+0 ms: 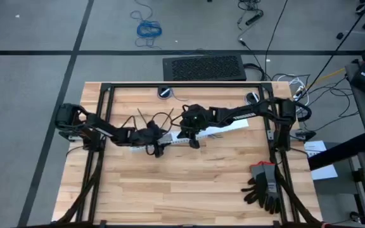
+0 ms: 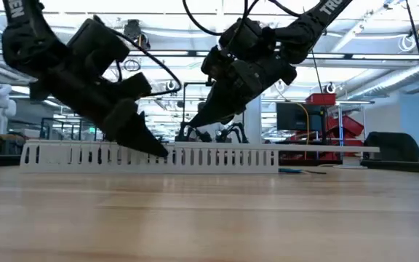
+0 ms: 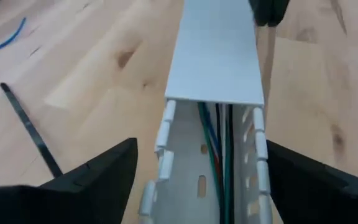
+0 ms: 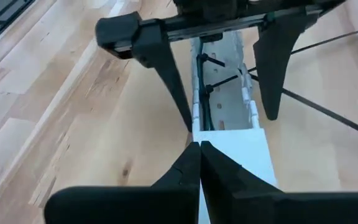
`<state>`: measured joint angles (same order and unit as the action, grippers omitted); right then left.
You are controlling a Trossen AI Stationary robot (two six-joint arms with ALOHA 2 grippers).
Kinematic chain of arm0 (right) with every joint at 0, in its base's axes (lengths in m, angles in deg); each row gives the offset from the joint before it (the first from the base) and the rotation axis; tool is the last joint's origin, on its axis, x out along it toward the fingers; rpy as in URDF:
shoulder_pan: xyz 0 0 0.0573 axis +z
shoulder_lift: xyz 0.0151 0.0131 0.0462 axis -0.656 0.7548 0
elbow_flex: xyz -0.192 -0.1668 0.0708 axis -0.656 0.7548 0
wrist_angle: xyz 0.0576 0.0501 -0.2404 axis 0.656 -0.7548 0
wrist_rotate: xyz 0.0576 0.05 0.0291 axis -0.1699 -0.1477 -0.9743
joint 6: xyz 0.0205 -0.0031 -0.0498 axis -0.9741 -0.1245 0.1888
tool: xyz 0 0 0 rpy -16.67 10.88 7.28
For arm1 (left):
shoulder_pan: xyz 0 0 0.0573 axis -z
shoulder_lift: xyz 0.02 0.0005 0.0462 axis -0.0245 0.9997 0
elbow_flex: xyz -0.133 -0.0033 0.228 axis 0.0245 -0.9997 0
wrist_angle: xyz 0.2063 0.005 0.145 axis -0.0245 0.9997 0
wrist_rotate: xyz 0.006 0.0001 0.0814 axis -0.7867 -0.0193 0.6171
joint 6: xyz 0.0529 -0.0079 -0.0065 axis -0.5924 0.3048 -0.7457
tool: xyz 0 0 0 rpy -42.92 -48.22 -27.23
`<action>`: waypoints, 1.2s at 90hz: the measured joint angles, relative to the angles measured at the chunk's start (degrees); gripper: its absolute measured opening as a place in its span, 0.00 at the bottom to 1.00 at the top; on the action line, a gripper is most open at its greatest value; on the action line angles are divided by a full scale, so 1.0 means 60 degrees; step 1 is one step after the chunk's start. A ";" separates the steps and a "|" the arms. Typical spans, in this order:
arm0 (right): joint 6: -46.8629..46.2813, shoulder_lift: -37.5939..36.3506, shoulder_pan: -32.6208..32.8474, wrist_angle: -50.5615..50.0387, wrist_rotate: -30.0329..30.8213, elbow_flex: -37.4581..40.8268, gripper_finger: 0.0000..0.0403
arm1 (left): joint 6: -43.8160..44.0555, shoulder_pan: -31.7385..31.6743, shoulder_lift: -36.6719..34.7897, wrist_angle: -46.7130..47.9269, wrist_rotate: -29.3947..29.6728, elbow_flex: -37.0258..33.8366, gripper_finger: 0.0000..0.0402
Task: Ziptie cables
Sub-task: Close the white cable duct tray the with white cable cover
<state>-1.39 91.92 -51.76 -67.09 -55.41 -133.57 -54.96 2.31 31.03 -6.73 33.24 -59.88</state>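
Left gripper (image 3: 194, 180): my fingers spread wide, straddling the white duct (image 3: 216, 56), holding nothing.
Right gripper (image 4: 199, 163): fingertips pressed together over the duct's cover.
Cables (image 3: 215, 140): inside the duct, seen only by wrists.
Zipties: around the cables in the duct.
Gloves (image 1: 263, 187): together in one pile.

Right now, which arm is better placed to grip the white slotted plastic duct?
Left: the left gripper is open, straddling the white slotted plastic duct; the right gripper is shut over its flat white cover.
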 joint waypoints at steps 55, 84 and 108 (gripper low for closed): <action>-0.0289 -0.0004 0.0000 0.0460 -0.0001 0.0002 0.00 | -0.0044 -0.0004 0.0503 -0.0681 -0.0031 -0.0141 0.69; -0.0351 0.0800 -0.0447 0.0942 0.0176 -0.0007 0.00 | -0.0007 -0.0022 0.0554 -0.0806 0.0079 -0.0133 0.68; -0.0416 0.0827 -0.0579 0.0947 0.0192 -0.0006 0.00 | 0.0007 -0.0040 0.0753 -0.0945 0.0123 -0.0116 0.59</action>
<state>-3.89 96.89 -55.23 -61.40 -54.26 -133.60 -54.92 2.07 35.55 -12.40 33.98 -60.58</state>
